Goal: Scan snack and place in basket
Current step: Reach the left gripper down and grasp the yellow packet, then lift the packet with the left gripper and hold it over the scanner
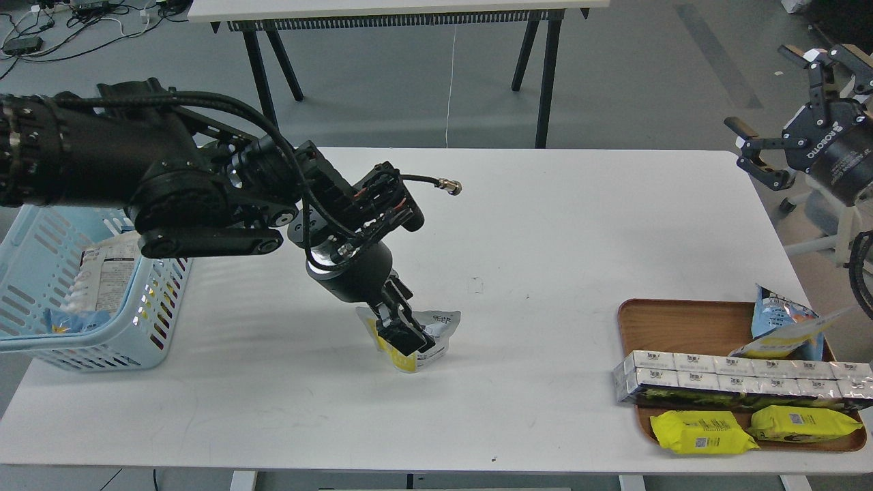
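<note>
snack (428,341) clamped in left end effector (402,339) on table (545,259).

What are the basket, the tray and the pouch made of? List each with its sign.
Basket: likely moulded plastic; light blue, slotted walls.
Tray: looks like wood or wood-look laminate; brown, smooth, slight sheen.
Pouch: seemingly plastic film; crinkled, glossy print.

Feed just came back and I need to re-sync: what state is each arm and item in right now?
left gripper: lowered onto the table, shut on the snack
snack: mid-table, held, outside the basket
basket: upright at the left edge, holding packets
right gripper: raised at far right, open, empty
tray: at the right, stocked with a blue-and-yellow pouch, boxed row, yellow packets
</note>
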